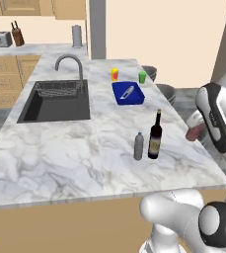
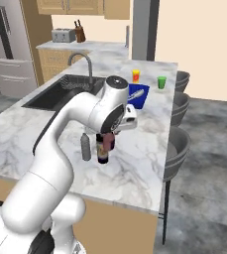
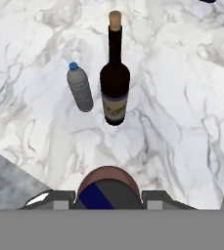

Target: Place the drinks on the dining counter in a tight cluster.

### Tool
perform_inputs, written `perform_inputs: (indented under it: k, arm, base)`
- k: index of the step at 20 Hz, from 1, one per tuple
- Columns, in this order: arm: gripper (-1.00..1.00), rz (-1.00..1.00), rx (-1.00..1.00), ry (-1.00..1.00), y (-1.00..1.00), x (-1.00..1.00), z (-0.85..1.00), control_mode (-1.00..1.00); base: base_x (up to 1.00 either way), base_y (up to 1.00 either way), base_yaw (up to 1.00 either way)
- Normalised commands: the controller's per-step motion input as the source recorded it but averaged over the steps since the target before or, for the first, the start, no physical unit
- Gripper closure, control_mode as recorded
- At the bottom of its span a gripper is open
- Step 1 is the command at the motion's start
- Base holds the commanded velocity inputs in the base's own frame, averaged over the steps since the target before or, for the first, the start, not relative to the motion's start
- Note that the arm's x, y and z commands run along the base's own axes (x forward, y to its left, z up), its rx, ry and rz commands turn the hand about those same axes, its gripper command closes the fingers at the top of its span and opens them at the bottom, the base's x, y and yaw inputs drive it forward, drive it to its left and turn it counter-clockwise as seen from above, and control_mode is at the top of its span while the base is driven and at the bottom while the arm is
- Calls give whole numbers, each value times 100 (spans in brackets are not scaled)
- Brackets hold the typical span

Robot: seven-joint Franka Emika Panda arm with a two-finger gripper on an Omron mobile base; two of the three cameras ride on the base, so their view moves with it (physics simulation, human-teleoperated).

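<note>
Now, clamped tight between the 2 fingers of the gripper [image 3: 107, 196]: the small reddish bottle [image 3: 107, 188], dark-capped, carried above the dining counter [image 1: 60, 153] near its right edge. Seen in the left base view as a reddish blob [image 1: 195, 132] by the wrist, off to the right of the other 2 drinks.

Best way to finish this step, judged from the layout: brought in low and slow, kept upright, set down just beside the pair without nudging either one, then let go only once the base sat flat. Real risk of tipping the tall one, being narrow-necked and top-heavy.

Next out: the small grey bottle [image 3: 80, 89], blue-capped, ribbed and plastic-looking, standing just beside the wine bottle [image 3: 115, 83] but apart from it. Wine bottle dark and glossy, pale label, cork-coloured top, both upright on smooth white-grey veined marble.

Farther back: a blue tray [image 1: 128, 93] with something pale lying in it, a yellow cup [image 1: 115, 74] and a green cup [image 1: 142, 76] behind it, then the black sink [image 1: 55, 101] under the curved steel faucet [image 1: 70, 62].
</note>
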Motion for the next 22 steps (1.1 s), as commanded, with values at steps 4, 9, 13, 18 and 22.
perform_inputs:
  k: [4,9,13,18,22]
  arm:
    - [100,49,0,0,-21,23,-8,-100]
    - [100,22,-10,4,-4,1,0,-100]
    - [100,9,-13,6,3,10,-7,-100]
    - [100,9,-1,-11,3,30,-40,-100]
    - [100,25,1,-8,9,5,-53,-100]
  base:
    - [0,0,0]
    - [0,0,0]
    - [0,0,0]
    - [0,0,0]
    - [0,0,0]
